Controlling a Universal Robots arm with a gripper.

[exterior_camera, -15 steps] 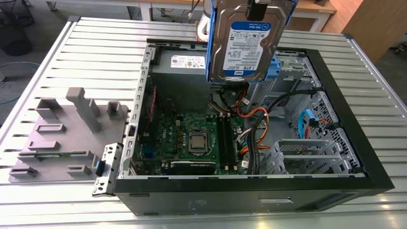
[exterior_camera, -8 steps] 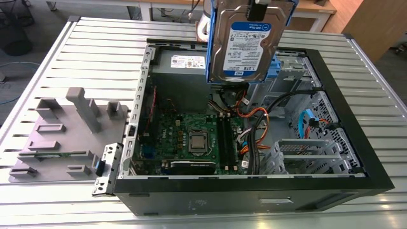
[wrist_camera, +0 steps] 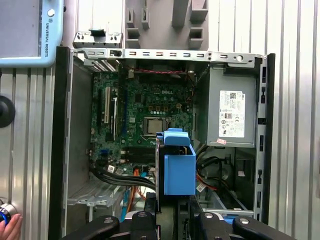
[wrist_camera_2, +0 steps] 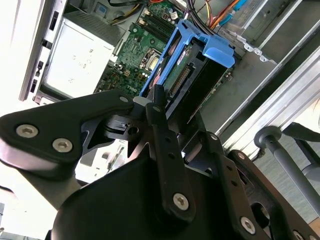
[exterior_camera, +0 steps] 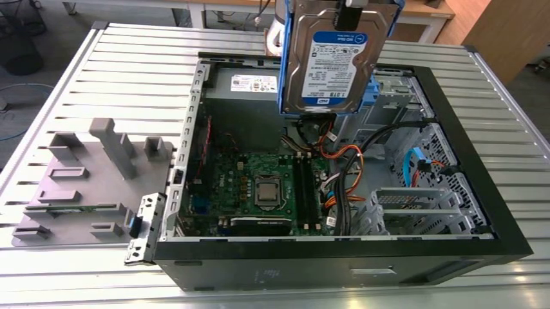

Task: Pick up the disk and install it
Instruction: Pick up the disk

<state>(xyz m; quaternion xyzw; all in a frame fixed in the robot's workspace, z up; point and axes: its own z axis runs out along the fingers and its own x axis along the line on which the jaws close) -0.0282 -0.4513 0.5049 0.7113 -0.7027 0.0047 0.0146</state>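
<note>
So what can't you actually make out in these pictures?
- The disk: its upper end is cut off by the exterior view's top edge.
- The computer case: the part of its interior behind the disk is hidden by it in the exterior view.
- The power supply: its sticker's print is too small to read in the first wrist view.
- A hand: mostly cut off by the first wrist view's edge.

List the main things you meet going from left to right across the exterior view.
Grey fixture block → power supply → disk, held up above the open case → case's right wall.
</note>
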